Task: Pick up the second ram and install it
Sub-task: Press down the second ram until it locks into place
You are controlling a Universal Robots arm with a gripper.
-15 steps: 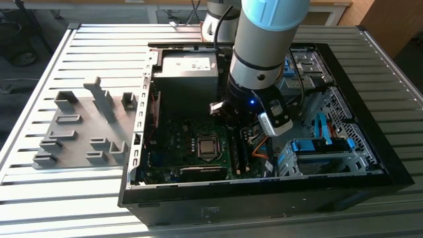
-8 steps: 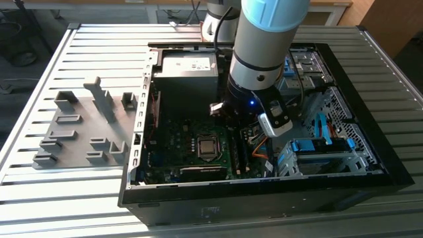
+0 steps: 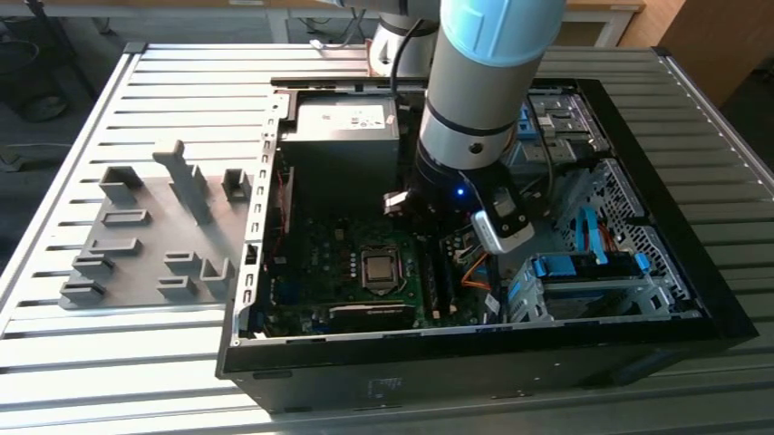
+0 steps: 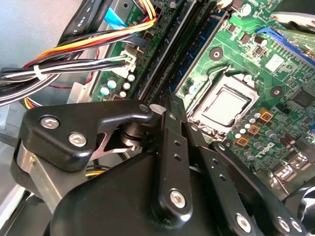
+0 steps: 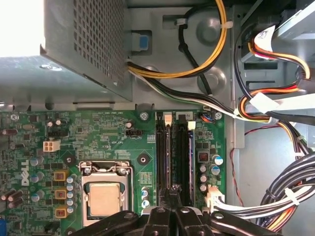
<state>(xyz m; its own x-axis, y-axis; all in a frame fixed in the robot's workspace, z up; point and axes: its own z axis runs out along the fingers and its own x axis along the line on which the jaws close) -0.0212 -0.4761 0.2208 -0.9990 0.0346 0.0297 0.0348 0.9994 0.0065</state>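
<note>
Black, jointed end effector (image 5: 172,192): pinched narrow, fingertips close together, nothing discernible between them. Hanging from one grey-and-pale-blue robot arm (image 3: 484,91) reaching down into one open black PC case (image 3: 484,358). In both wrist views, poised low over the green motherboard (image 5: 98,128), just above the near ends of two long black memory slots (image 5: 164,152) lying side by side; same end effector in the second wrist view (image 4: 167,101), with the slots running away beyond its tips.

Thin blue-green second ram: cannot tell whether seated in one of those two slots. Too dark there to separate stick from slot.

Just beside the slots, one square silver processor (image 5: 104,199) in its metal socket frame. Beyond the board, one grey perforated metal power-supply box (image 5: 83,39). Looping past it, one yellow cable (image 5: 216,49) and several bundles of black, orange and white wires (image 5: 275,98).

In the exterior view, case resting on one ribbed grey metal bench (image 3: 158,72). At nine o'clock from the case, one flat grey plastic holder plate (image 3: 145,272) carrying several upright blocks, well apart from the end effector. At three o'clock inside the case, one metal drive cage with blue tabs (image 3: 581,272).
</note>
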